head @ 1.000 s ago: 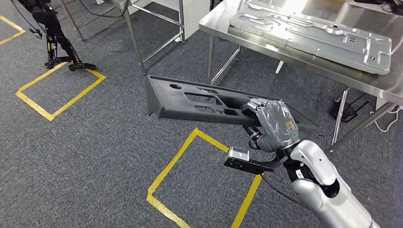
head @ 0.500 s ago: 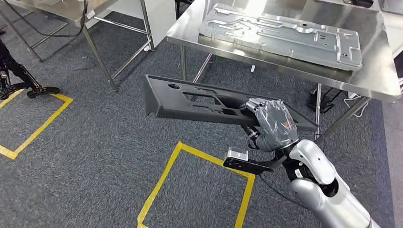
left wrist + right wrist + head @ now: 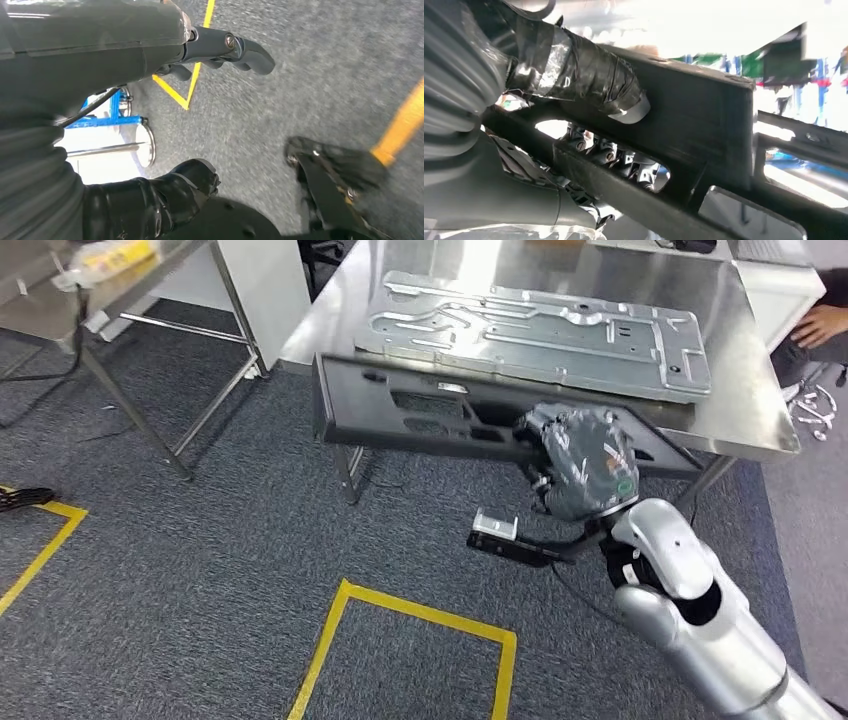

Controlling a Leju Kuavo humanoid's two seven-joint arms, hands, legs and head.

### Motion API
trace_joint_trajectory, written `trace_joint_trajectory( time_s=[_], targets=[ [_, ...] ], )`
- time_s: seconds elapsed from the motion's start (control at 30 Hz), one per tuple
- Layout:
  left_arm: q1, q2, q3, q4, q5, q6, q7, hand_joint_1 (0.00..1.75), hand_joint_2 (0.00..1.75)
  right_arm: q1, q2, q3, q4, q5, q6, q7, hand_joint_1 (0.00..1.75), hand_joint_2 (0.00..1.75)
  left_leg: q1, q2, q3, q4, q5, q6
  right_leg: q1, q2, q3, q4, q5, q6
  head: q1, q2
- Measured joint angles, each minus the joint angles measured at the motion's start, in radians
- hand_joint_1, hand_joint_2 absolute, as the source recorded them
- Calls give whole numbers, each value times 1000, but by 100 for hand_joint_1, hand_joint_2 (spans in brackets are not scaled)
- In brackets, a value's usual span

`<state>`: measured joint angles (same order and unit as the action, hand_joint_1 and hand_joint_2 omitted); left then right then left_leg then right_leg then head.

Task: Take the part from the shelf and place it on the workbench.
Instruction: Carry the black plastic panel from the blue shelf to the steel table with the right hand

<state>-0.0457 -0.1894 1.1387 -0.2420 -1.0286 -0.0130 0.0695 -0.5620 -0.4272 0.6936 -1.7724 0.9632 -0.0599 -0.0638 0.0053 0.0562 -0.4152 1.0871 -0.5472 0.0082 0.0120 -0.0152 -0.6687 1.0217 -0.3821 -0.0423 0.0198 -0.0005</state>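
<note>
The part [image 3: 345, 415] is a long black plastic panel with several cutouts. My right hand [image 3: 585, 465] grips it just right of its middle and holds it level in the air, in front of the steel workbench [image 3: 745, 400]. Its far edge lines up with the bench's front edge; contact cannot be told. In the right wrist view the taped thumb [image 3: 589, 75] presses on the part [image 3: 704, 125] and the fingers [image 3: 614, 152] reach through a slot. My left hand [image 3: 125, 50] hangs over the carpet, fingers [image 3: 240, 47] apart and holding nothing.
A large silver stamped metal panel [image 3: 530, 335] lies on the workbench top. Another steel table [image 3: 100, 285] stands at the far left. Yellow tape [image 3: 400, 605] marks a square on the grey carpet. A person's hand [image 3: 820, 325] rests at the far right.
The camera has turned and moved closer, so the workbench now lies straight ahead and nearer. My right hand has raised the part to about the height of the bench top.
</note>
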Motion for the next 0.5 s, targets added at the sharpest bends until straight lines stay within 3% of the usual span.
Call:
trace_joint_trajectory(
  time_s=[0.03,0.07,0.13,0.2,0.23,0.27,0.33,0.37,0.4,0.43,0.47,0.5],
  targets=[
    [-2,0,0,0,0,-1,0,0,175,-14,-1,-2,1,-1,3,0,175,175,2,-20,-49,74,10,-1,-3,11,20,-7,-10,-6,-2,0],
    [-3,1,0,0,0,-3,0,0,175,-24,-2,-3,3,-2,5,0,175,175,4,-39,-103,142,2,-1,-4,21,40,-14,-23,-11,-4,0],
    [-2,2,0,0,0,-4,0,0,175,-31,-3,-2,8,-5,9,-2,175,175,5,-50,-195,208,-88,-6,-7,46,81,-21,-53,-13,-4,0],
    [2,3,0,0,0,-4,0,0,175,-32,-3,-2,12,-6,10,-3,175,175,5,-51,-252,183,-177,-9,-11,74,127,-22,-87,-9,-4,0],
    [5,4,0,0,0,-4,1,0,175,-32,-2,-1,15,-7,11,-3,175,175,5,-54,-268,142,-175,-8,-12,87,149,-22,-105,-6,-4,0],
    [9,5,0,0,0,-4,1,0,175,-32,-2,-1,18,-6,12,-3,175,175,5,-68,-281,86,-118,-4,-13,98,168,-23,-124,-3,-4,0],
    [19,9,0,0,-1,-5,0,0,175,-34,-2,3,26,-4,17,-3,175,175,1,-110,-292,-22,75,4,-14,121,196,-19,-159,7,-3,0],
    [22,11,1,0,-1,-5,-1,0,175,-36,-2,6,30,-3,21,-3,175,175,-1,-127,-289,-53,152,9,-15,134,208,-19,-174,14,-3,0],
    [22,12,1,0,-2,-5,-1,0,175,-41,-2,8,33,0,25,-3,175,175,-4,-130,-282,-67,186,12,-15,146,217,-14,-178,20,-3,0],
    [20,12,1,0,-2,-5,-2,0,175,-49,-2,10,35,2,29,-3,175,175,-3,-122,-267,-71,187,17,-14,154,214,2,-172,25,-3,0],
    [17,11,1,0,-3,-5,-3,0,175,-57,-2,10,35,3,31,-2,175,175,-3,-111,-252,-76,180,21,-13,147,203,35,-156,28,-3,0],
    [15,11,1,0,-4,-5,-4,0,175,-68,-2,10,36,4,33,-1,175,175,0,-100,-236,-82,172,26,-10,124,174,87,-133,33,-1,0]
  ],
)
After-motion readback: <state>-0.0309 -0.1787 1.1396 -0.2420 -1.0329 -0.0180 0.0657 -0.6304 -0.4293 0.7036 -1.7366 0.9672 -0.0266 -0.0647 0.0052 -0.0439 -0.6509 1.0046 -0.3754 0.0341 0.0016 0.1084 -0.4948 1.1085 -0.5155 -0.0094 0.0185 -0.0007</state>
